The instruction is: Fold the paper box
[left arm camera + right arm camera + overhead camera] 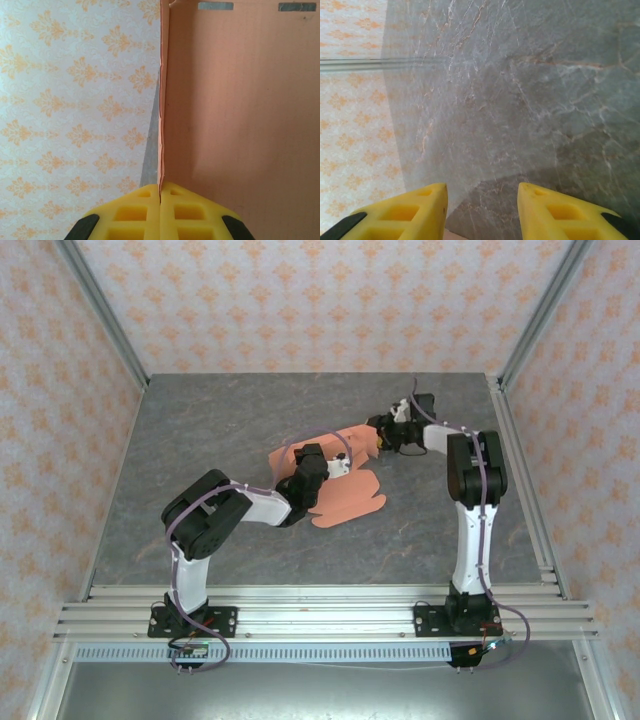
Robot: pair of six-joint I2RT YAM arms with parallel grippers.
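Pinching a raised flap of the paper box (352, 498) between fingers pressed together, the left gripper (160, 196) holds that panel upright, probably to set the crease against the flat remainder, which lies mid-table (200, 440). The right gripper (482, 192), jaws spread with nothing between them, hovers at the sheet's far right edge, seemingly placed for the next flap. Count: one box, two grippers, two slots (215, 6) in the raised panel
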